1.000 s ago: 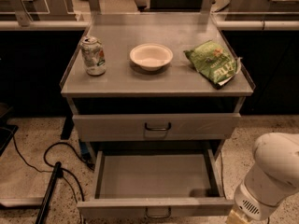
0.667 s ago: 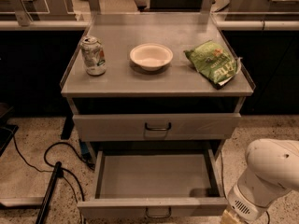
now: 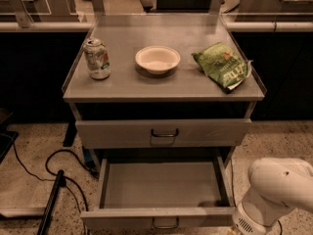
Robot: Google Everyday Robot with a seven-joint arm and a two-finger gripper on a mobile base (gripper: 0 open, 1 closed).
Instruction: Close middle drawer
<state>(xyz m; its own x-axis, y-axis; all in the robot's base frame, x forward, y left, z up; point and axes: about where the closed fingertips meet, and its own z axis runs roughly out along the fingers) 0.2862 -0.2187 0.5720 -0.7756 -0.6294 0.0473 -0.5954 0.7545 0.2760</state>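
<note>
The middle drawer stands pulled far out of the grey cabinet, and its deep flat tray is empty. Its low front panel sits at the bottom edge of the view, with the small dark loop handle at its centre. The white arm housing is at the lower right, beside the drawer's right front corner. My gripper is out of view, below the frame's bottom edge.
The closed top drawer front sits above the open one. On the cabinet top stand a soda can, a white bowl and a green chip bag. Black cables lie on the floor at left.
The white arm housing has moved left and slightly down, closer to the drawer's right front corner. The drawer has not moved.
</note>
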